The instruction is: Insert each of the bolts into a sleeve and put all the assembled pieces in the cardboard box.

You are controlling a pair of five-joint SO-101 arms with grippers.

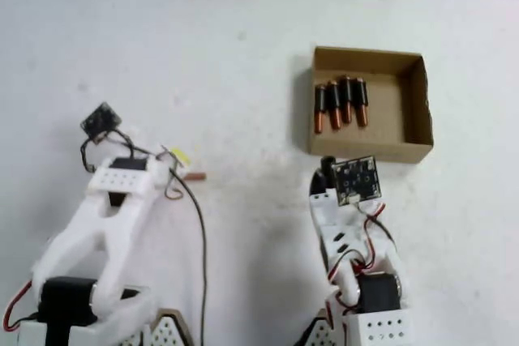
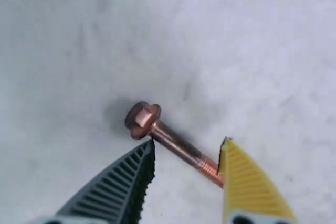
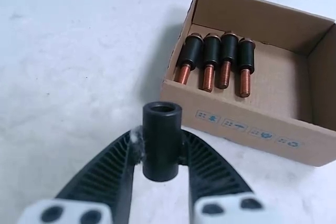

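Note:
A copper bolt (image 2: 173, 142) lies on the white table, its flanged head pointing away from my left gripper (image 2: 188, 142). That gripper is open, its grey finger (image 2: 126, 179) and yellow finger (image 2: 247, 182) on either side of the shaft. From above, the bolt (image 1: 195, 176) sticks out just right of the left gripper (image 1: 174, 164). My right gripper (image 3: 160, 148) is shut on a black sleeve (image 3: 161, 140), held upright in front of the cardboard box (image 3: 247, 124). The sleeve (image 1: 327, 169) sits just below the box (image 1: 369, 150) in the high view.
Several assembled bolt-and-sleeve pieces (image 3: 216, 59) lie side by side in the box's left half (image 1: 340, 103); its right half is bare cardboard. White tabletop stretches to the left and beyond the arms.

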